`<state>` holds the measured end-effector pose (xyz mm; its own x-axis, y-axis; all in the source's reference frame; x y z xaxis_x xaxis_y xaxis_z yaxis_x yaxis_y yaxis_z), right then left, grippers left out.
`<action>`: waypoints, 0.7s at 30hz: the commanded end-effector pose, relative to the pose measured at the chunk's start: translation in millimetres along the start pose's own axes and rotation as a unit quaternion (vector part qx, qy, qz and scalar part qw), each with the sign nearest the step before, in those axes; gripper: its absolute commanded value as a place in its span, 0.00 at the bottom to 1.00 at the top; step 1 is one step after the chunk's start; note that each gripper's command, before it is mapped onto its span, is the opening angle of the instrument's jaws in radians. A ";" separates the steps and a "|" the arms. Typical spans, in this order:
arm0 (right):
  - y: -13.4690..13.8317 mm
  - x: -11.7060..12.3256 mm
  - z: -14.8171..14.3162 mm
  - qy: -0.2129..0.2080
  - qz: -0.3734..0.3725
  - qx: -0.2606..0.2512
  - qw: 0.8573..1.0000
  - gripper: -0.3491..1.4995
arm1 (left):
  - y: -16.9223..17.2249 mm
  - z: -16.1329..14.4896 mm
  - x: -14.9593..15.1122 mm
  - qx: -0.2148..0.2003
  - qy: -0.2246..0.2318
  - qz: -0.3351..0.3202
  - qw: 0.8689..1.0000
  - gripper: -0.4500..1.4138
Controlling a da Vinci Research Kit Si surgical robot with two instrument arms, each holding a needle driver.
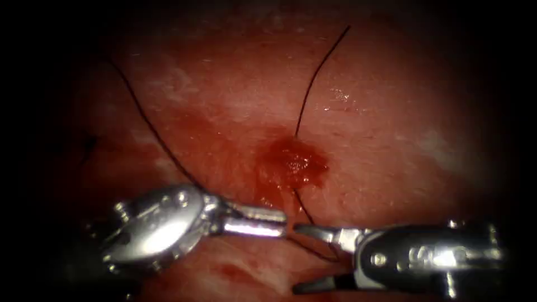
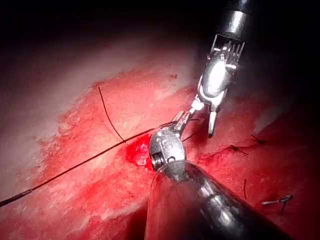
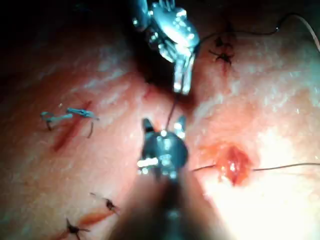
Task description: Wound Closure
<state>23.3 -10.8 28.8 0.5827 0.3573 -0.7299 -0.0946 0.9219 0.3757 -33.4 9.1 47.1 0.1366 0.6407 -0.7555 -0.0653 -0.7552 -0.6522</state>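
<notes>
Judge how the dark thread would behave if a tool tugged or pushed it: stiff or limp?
Probably limp: the thread lies in loose curves over the tissue, following its surface. It looks thin and light, so a push would likely just shift it. The left tool seems shut on it; the open right tool holds nothing.

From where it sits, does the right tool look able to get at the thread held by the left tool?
Probably yes: the right tool has open jaws, and the thread running from the left tool passes close by, nothing between.

Left tool (image 1: 279,222) has its jaws closed, tip almost meeting the right tool (image 1: 296,258), whose jaws gape.
</notes>
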 end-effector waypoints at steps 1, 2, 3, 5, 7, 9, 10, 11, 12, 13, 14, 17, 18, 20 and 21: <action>0.3 -0.7 1.2 -0.014 0.021 -0.008 1.000 0.75 | 0.1 0.5 -1.0 -0.001 -0.002 0.000 1.000 0.00; 0.5 -0.8 1.3 -0.023 0.027 -0.013 0.999 0.75 | 0.1 0.5 -1.1 -0.002 -0.003 0.000 1.000 0.00; 0.5 -0.9 1.3 -0.029 0.033 -0.016 0.999 0.75 | 0.1 0.5 -1.1 -0.002 -0.003 0.001 1.000 0.00; 0.5 -1.0 1.4 -0.039 0.046 -0.020 0.998 0.69 | 0.2 0.5 -1.1 -0.002 -0.003 0.001 1.000 0.00; 0.4 -1.0 1.5 -0.039 0.053 -0.010 0.998 0.55 | 0.2 0.7 -1.2 -0.001 -0.003 0.001 1.000 0.00; 0.2 -1.0 1.4 -0.036 0.061 -0.007 0.997 0.44 | 0.1 0.8 -1.3 -0.001 -0.003 0.001 1.000 0.00; 0.1 -0.9 1.3 -0.036 0.061 -0.006 0.997 0.38 | 0.1 0.9 -1.3 -0.001 -0.005 0.002 1.000 0.00; 0.1 -0.8 1.2 -0.034 0.062 -0.005 0.998 0.37 | 0.1 1.0 -1.5 0.000 -0.006 0.002 1.000 0.00; 0.1 -0.7 1.1 -0.033 0.065 -0.005 0.997 0.35 | 0.1 1.1 -1.5 0.000 -0.008 0.002 1.000 0.00; 0.1 -0.6 1.1 -0.031 0.065 -0.004 0.997 0.28 | 0.1 1.2 -1.7 0.000 -0.009 0.003 1.000 0.00; 0.0 -0.6 1.1 -0.031 0.065 -0.004 0.997 0.21 | 0.1 1.3 -1.8 0.000 -0.009 0.003 1.000 0.00; -0.1 -0.8 1.1 -0.039 0.063 0.005 0.997 0.00 | 0.1 1.5 -2.0 0.000 -0.012 0.004 1.000 0.00; -0.2 -0.9 1.1 -0.046 0.061 0.011 0.997 0.00 | 0.1 1.6 -2.0 0.000 -0.014 0.004 1.000 0.00; -0.2 -1.2 1.0 -0.056 0.059 0.016 0.997 0.00 | 0.2 1.6 -2.2 0.000 -0.017 0.005 1.000 0.00; -0.1 -1.3 1.0 -0.056 0.058 0.016 0.997 0.00 | 0.2 1.6 -2.2 0.000 -0.018 0.005 1.000 0.00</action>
<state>23.1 -10.8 29.7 0.6530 0.4428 -0.6145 -0.1455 0.8695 0.4720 -34.7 8.2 47.9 0.0974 0.6373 -0.7645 -0.0682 -0.7620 -0.6439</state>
